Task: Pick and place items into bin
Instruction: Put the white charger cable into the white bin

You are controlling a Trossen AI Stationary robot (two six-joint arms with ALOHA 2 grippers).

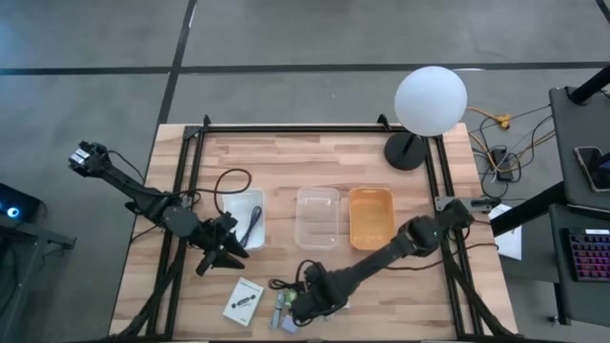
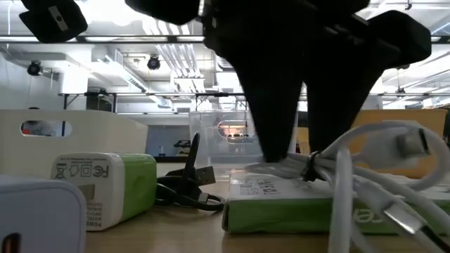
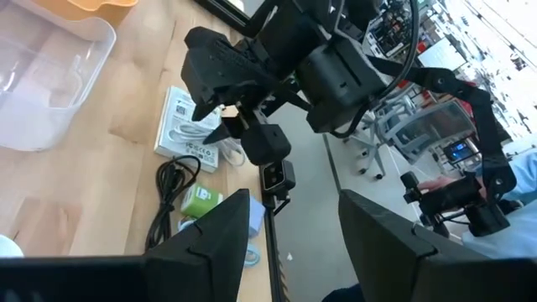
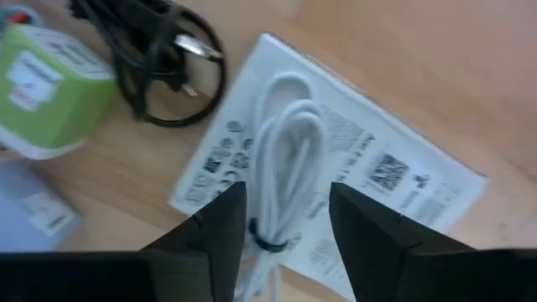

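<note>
My right gripper is open and points down near the table's near edge. Its fingers stand on either side of a bundled white cable, which lies on a white printed packet. Beside the packet lie a coiled black cable, a green-and-white cube and a grey-blue cube. My left gripper is open and hovers by the white bin. A white card lies flat left of the pile. The purple spoon does not show. My right gripper comes from above with one finger on each side of the white cable's tied end. Whether the fingers touch the cable or the packet under it, I cannot tell.
Three bins stand in a row mid-table: the white one holding a dark item, a clear one and an orange one. A lamp with a white globe stands at the far right corner. Black frame rails run along the table's sides.
</note>
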